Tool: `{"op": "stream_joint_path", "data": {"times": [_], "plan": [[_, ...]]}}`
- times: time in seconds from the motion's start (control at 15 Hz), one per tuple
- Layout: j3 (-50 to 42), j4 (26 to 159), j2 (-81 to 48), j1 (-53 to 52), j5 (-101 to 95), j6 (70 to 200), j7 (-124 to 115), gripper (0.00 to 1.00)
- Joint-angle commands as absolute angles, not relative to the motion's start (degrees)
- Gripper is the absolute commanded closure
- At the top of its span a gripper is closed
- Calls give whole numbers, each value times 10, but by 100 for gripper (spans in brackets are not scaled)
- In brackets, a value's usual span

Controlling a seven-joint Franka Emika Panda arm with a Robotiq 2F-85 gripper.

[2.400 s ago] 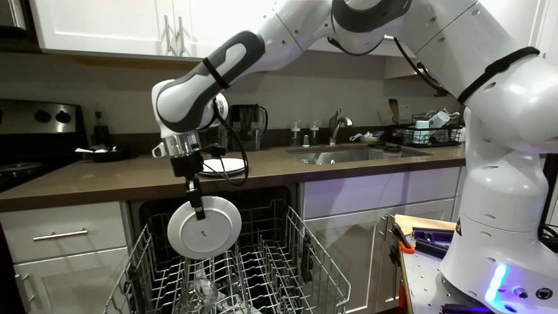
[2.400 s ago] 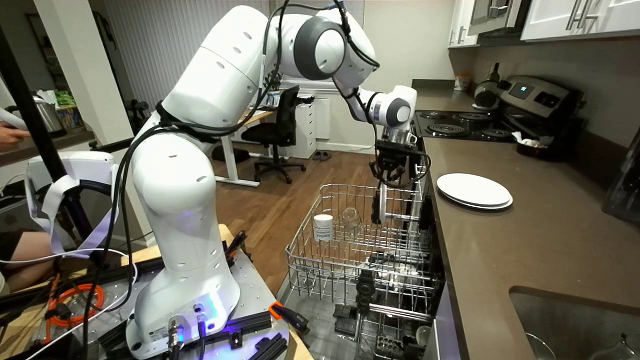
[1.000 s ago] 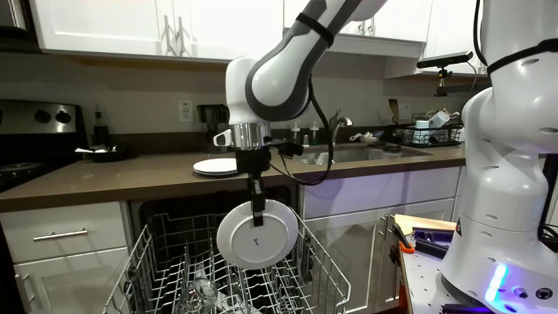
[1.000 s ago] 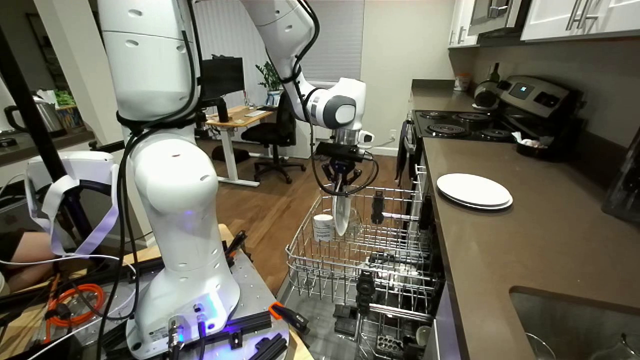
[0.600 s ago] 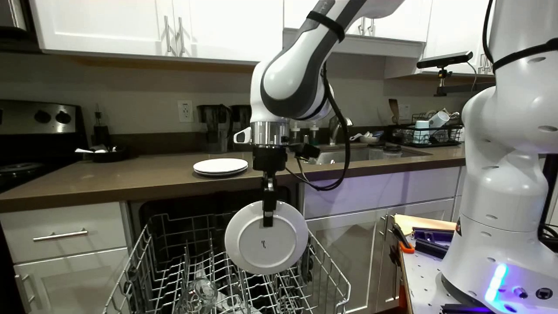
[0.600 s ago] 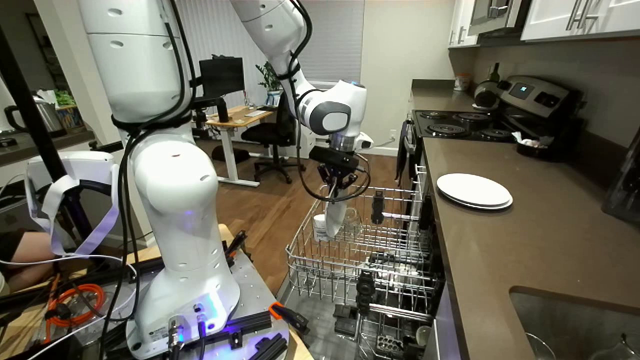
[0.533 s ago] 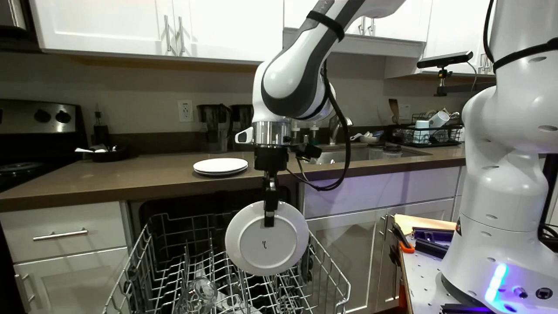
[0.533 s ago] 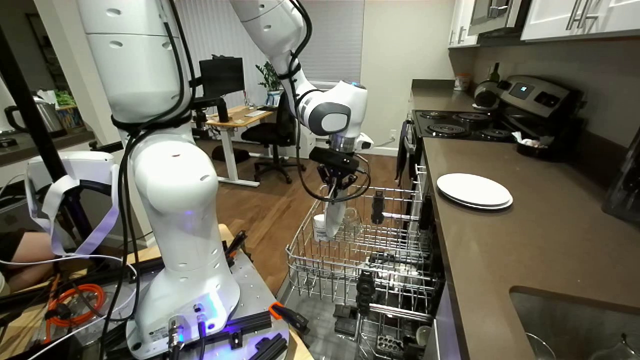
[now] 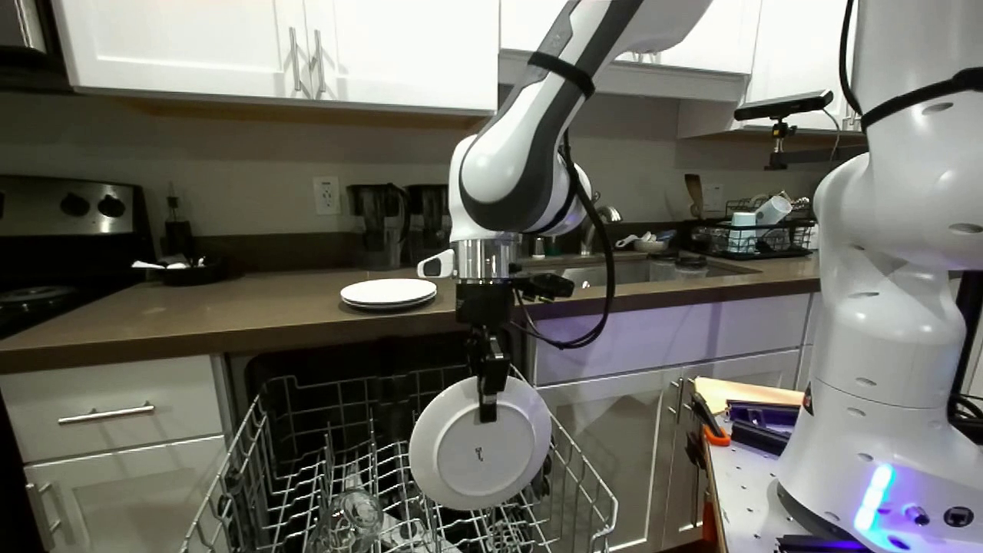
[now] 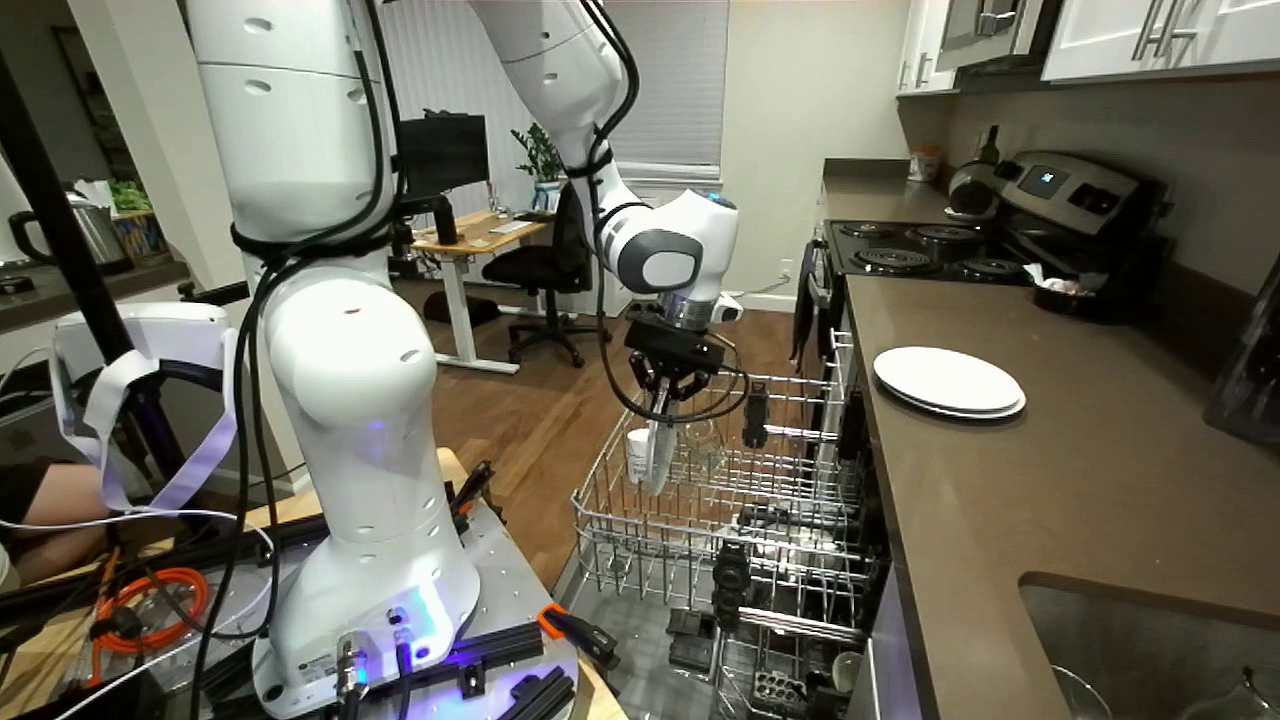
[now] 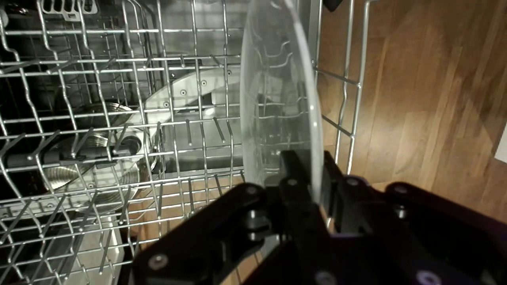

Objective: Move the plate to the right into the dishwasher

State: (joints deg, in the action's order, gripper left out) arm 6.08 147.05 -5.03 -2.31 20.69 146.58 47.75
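Note:
The plate [image 9: 476, 461] is white and round with a broad rim; its underside shows in an exterior view. My gripper [image 9: 489, 407] is shut on its upper rim, one finger on each face, and it hangs nearly upright, slightly tilted. The plate also shows edge-on in an exterior view [image 10: 658, 460] and in the wrist view [image 11: 277, 91], where the fingertips [image 11: 308, 158] straddle its rim. The dishwasher is open with its wire rack [image 9: 591, 468] pulled out. The plate is over the rack near its outer end. Whether its lower edge touches the tines I cannot tell.
White plates [image 9: 388, 292] lie stacked on the brown counter [image 10: 1090, 470]. A glass [image 9: 355, 513] and a white cup [image 10: 638, 455] stand in the rack, the cup close by the plate. The rack's outer side wire [image 11: 358, 87] is beside the plate.
My gripper carried the plate away from the counter, toward the rack's outer end, and rightward in an exterior view. In the last half second, both moved lower and tilted slightly.

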Motion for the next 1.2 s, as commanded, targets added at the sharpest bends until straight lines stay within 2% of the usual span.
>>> {"op": "stream_joint_path", "data": {"times": [0.0,1.13], "plan": [[66,1447,-95,-17,211,1492,501,91],[100,1390,-225,18,167,1572,412,91]]}}
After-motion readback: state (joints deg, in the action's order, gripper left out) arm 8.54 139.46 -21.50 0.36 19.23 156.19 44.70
